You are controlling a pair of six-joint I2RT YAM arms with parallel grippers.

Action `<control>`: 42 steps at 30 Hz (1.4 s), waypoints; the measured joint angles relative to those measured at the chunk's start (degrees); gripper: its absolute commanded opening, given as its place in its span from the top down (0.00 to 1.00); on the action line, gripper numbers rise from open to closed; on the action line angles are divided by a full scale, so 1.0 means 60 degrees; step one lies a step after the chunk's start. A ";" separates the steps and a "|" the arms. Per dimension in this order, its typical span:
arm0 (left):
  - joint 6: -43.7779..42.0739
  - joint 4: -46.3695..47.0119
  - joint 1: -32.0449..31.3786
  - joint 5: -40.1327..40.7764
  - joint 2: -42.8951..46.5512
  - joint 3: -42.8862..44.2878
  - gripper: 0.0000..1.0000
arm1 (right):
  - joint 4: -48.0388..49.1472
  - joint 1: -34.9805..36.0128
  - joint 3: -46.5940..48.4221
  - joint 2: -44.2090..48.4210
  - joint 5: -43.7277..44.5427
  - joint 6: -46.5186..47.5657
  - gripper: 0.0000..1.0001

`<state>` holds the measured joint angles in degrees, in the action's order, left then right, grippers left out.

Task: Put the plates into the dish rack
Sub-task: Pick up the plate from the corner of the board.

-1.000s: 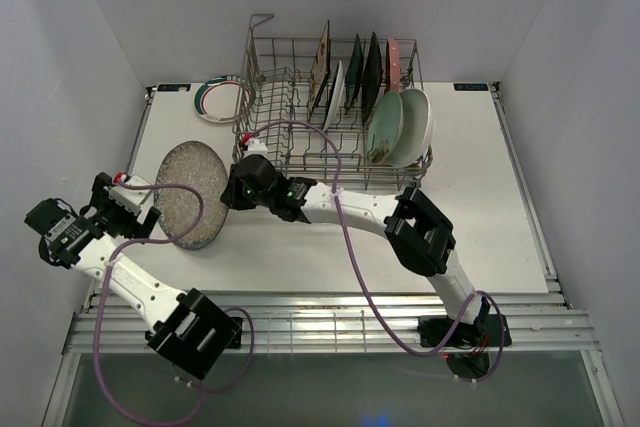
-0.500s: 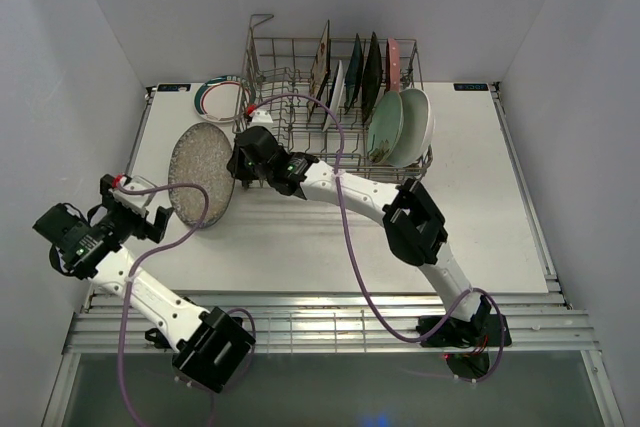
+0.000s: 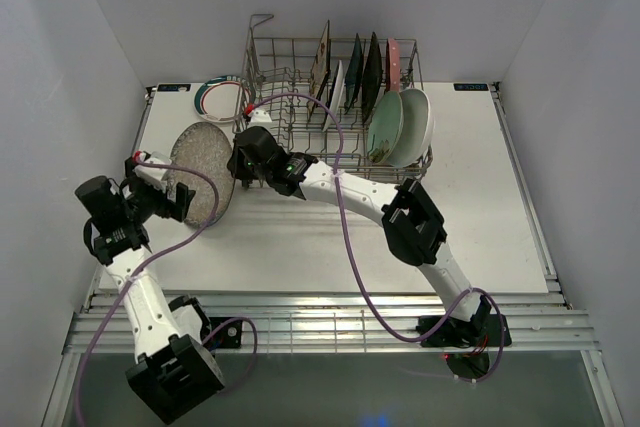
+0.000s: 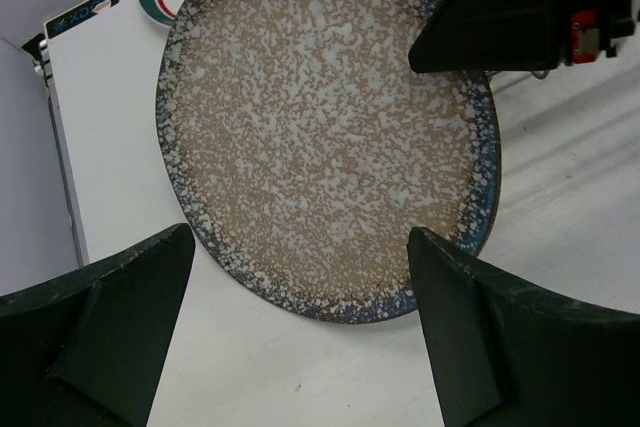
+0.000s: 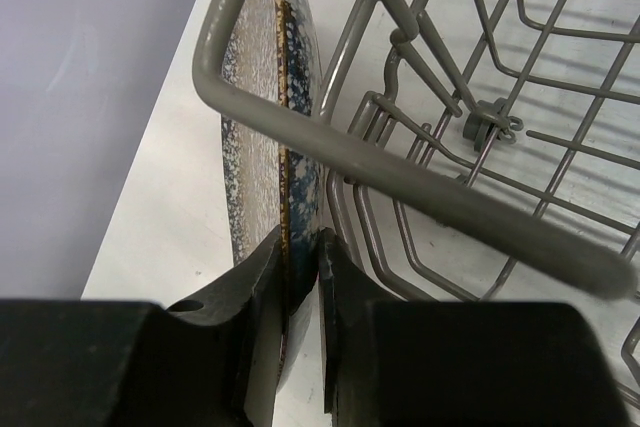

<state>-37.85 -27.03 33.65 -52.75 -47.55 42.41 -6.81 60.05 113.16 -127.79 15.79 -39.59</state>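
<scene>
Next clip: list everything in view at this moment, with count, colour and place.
dish rack: one, grey wire, far middle of the table.
racked plates: seven, cream flowered, two white, teal, black, pink, mint; standing on edge in the rack's right half.
speckled plate: one, grey-brown with a blue rim, held on edge just left of the rack.
rimmed plate: one, white with green and red rim, flat on the table at the rack's far left.
table: one, white.
left gripper: fingers open, facing the speckled plate.
right gripper: fingers pinching the speckled plate's rim.
</scene>
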 measured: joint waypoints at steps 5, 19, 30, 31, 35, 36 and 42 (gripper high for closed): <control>0.1045 0.1249 -0.1031 0.1373 0.0087 -0.0506 0.02 | 0.0004 0.0011 0.0000 0.0000 0.0219 -0.0015 0.92; 0.1836 0.2146 -0.3049 0.3548 0.1563 -0.2018 0.02 | -0.0211 0.0244 0.0361 -0.0007 0.1494 -0.0178 0.92; 0.1843 0.2233 -0.3610 0.3982 0.1978 -0.2310 0.02 | 0.0936 0.0393 -0.0645 0.0160 0.1876 -0.1005 0.92; 0.1843 0.2226 -0.3676 0.4000 0.2029 -0.2339 0.02 | 0.0936 0.0397 -0.0648 0.0160 0.1891 -0.1053 0.92; 0.1836 0.2302 -0.3909 0.4029 0.2080 -0.2466 0.02 | 0.1053 0.0441 -0.0714 0.0160 0.2055 -0.1271 0.92; 0.1840 0.2310 -0.3982 0.4058 0.2076 -0.2495 0.02 | 0.1071 0.0459 -0.0714 0.0160 0.2124 -0.1293 0.92; 0.1912 0.2586 -0.4798 0.4568 0.1974 -0.2623 0.02 | 0.1133 0.0572 -0.0714 0.0160 0.2568 -0.1275 0.92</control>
<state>-26.37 -11.51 4.86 -25.34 -35.70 26.68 -0.01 63.48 108.88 -126.82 31.20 -47.24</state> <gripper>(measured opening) 0.979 0.210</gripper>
